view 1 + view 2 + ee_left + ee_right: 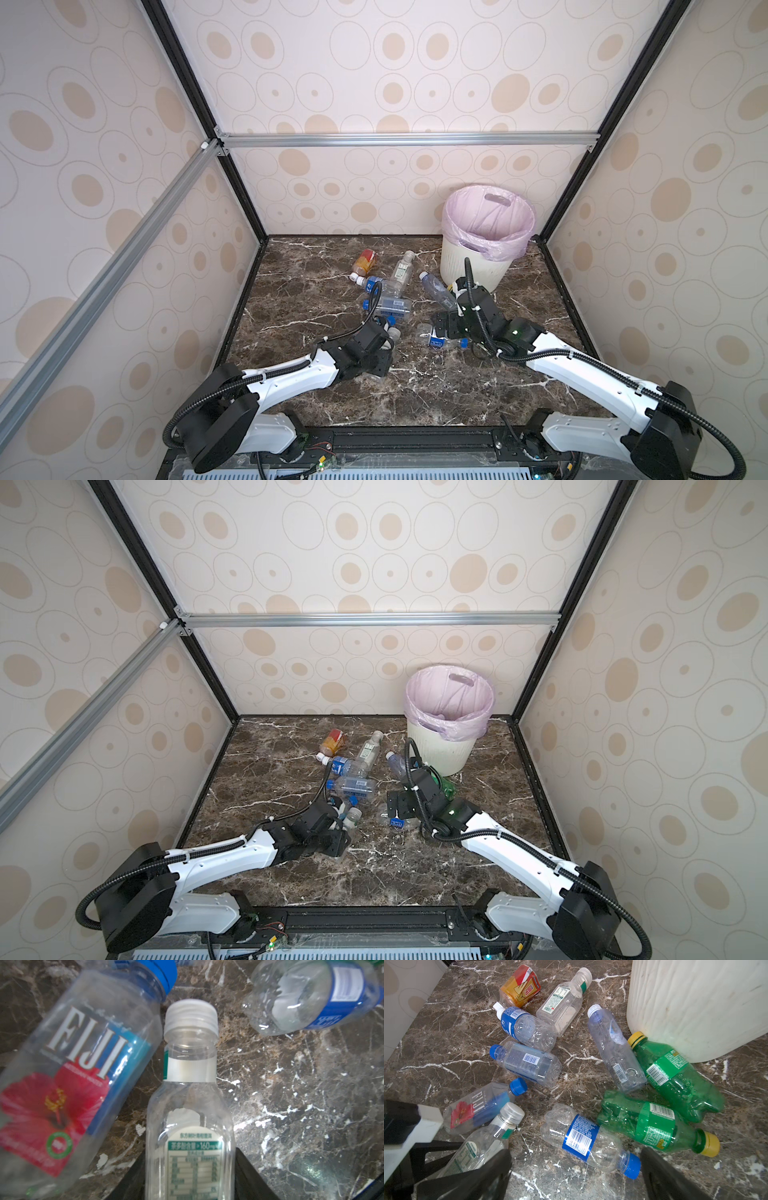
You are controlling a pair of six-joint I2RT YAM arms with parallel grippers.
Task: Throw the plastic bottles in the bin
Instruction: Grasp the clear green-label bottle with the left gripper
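Observation:
My left gripper (190,1159) is shut on a clear bottle with a white cap and a green label (191,1088), its black fingers pressed against both sides. A Fiji bottle (79,1068) lies right beside it. My right gripper (576,1153) is open, hovering over a clear blue-labelled bottle with a blue cap (581,1138). Two green bottles (675,1076) (652,1124) lie by the foot of the bin (695,1007). In both top views the cream bin (473,266) (440,750) with its pink bag stands at the back right. An amber bottle (365,262) lies at the back of the pile, just left of centre.
Several more clear bottles (529,1064) lie scattered on the dark marble floor (415,395) between the arms and the back wall. Patterned walls and a black frame (245,208) close in the sides. Bare marble lies near the front edge.

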